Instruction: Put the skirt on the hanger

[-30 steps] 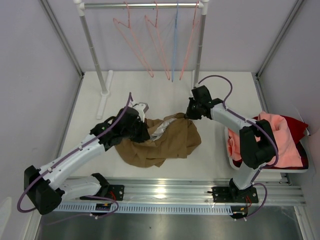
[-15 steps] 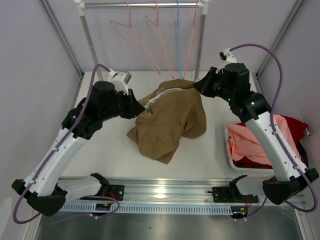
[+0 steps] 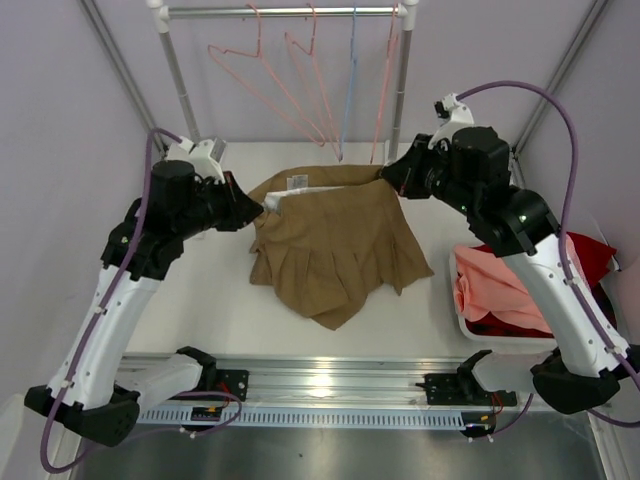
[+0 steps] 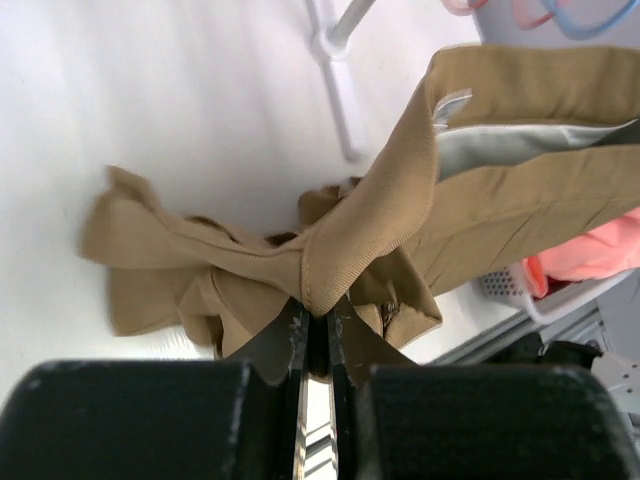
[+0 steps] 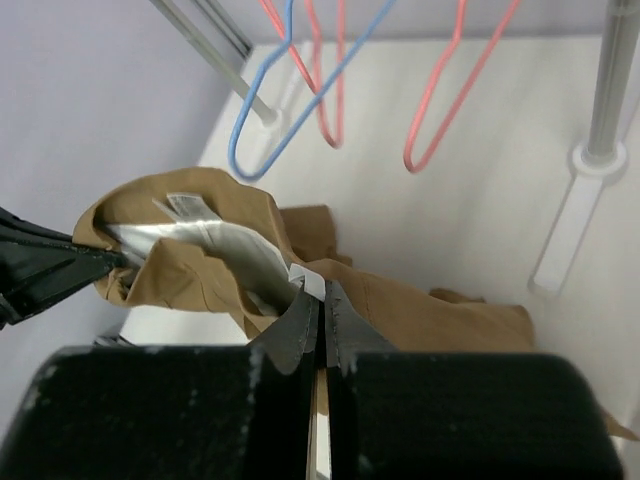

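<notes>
Skirt (image 3: pixel 340 245) stretches left-right, waistband ends clamped in closed left tool (image 3: pixel 258 208) and right tool (image 3: pixel 385 175), hem pointing nearward.

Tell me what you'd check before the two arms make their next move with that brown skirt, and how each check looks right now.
1. Left gripper clamped on the skirt at its waistband: ok.
2. Right gripper clamped on the waistband's other end: ok.
3. Waistband spread between them, grey lining showing: ok.
4. Skirt lifted clear of the table: not ok, its lower folds seem to rest there.
5. Pink hanger hanging free on the rail: ok.
6. Waistband lined up with that hanger rather than the blue hanger: cannot tell.
</notes>
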`<state>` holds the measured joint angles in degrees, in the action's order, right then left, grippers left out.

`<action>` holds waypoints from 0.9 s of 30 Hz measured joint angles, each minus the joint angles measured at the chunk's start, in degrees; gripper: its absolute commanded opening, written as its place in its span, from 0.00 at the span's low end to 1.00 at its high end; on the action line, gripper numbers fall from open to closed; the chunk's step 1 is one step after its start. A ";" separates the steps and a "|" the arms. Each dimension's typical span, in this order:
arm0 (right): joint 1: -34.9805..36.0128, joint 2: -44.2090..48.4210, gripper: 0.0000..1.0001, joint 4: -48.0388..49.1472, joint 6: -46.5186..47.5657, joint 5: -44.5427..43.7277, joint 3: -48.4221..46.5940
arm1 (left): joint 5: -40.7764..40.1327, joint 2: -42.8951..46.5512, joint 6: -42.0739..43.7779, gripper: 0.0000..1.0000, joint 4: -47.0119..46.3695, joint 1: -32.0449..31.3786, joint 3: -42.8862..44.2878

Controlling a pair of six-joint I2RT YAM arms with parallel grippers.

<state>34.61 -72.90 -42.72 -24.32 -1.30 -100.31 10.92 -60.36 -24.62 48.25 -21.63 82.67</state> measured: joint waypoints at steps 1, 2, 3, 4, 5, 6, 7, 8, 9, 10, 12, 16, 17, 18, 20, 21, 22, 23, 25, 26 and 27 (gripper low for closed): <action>0.00 0.39 0.00 0.87 0.00 -0.02 2.36 | 1.05 0.63 -0.35 0.00 -1.92 0.66 -3.37; 0.00 1.25 0.00 2.45 -0.02 -0.02 5.92 | 1.97 1.05 -0.66 0.00 -3.15 1.09 -6.21; 0.00 2.14 0.00 3.30 -0.04 -0.02 9.70 | 3.15 1.38 -1.22 0.00 -4.55 1.44 -9.84; 0.00 3.10 0.00 5.18 -0.07 0.04 14.32 | 4.33 1.73 -2.10 0.00 -6.88 1.66 -14.08; 0.00 4.26 0.00 6.73 -0.26 0.04 19.37 | 5.38 2.19 -2.95 0.00 -9.79 1.84 -18.97; 0.00 5.03 0.00 7.58 -0.44 0.22 23.32 | 6.36 2.64 -4.09 0.00 -12.61 1.95 -24.00; 0.02 5.90 0.00 9.09 -0.74 0.28 28.28 | 7.58 2.78 -5.40 0.00 -15.39 1.99 -28.92; 0.02 6.78 0.00 11.10 -1.27 0.46 33.31 | 8.63 2.99 -6.73 0.00 -18.40 2.05 -34.34; 0.02 7.93 0.00 13.73 -1.88 0.90 38.69 | 9.70 2.99 -8.35 0.00 -20.57 2.12 -39.26; 0.02 9.09 0.00 15.15 -2.58 1.40 43.76 | 10.67 2.93 -9.88 0.00 -22.25 2.14 -43.41; 0.13 11.13 0.00 18.38 -4.09 2.10 53.22 | 12.31 2.99 -12.24 0.00 -26.03 2.16 -49.83; 0.98 13.51 0.00 22.45 -7.06 2.64 64.37 | 14.29 2.99 -14.56 0.05 -31.30 2.16 -56.00; 1.27 13.90 0.00 23.08 -7.39 2.67 65.59 | 14.56 2.99 -14.64 0.07 -32.33 2.16 -56.63; 1.77 14.19 0.00 23.93 -7.91 2.64 66.66 | 14.78 2.99 -14.64 0.09 -33.07 2.16 -56.94; 3.17 14.32 0.00 25.59 -8.63 2.08 67.65 | 14.78 3.02 -14.56 0.20 -34.23 2.16 -57.02; 3.91 14.32 0.00 26.10 -8.79 1.73 67.73 | 14.78 3.02 -14.43 0.24 -34.75 2.16 -57.02; 4.79 14.29 0.00 26.67 -8.94 1.11 67.73 | 14.75 3.02 -14.32 0.31 -35.04 2.16 -57.02; 5.55 14.29 0.00 27.28 -9.05 0.52 67.71 | 14.75 3.06 -14.19 0.34 -35.21 2.14 -57.02; 6.60 14.29 0.02 28.06 -9.16 -0.42 67.71 | 14.71 3.41 -13.79 0.42 -35.30 2.14 -56.96; 6.97 14.29 0.02 28.17 -9.16 -0.90 67.71 | 14.56 3.80 -13.35 0.45 -34.86 2.14 -56.68; 7.08 14.29 0.04 28.15 -9.14 -1.29 67.69 | 14.45 4.11 -12.81 0.48 -34.16 2.14 -56.11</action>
<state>41.69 -58.61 -14.57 -33.45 -2.59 -32.62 25.36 -56.25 -37.43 14.09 -19.49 26.57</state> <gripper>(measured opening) 0.023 0.432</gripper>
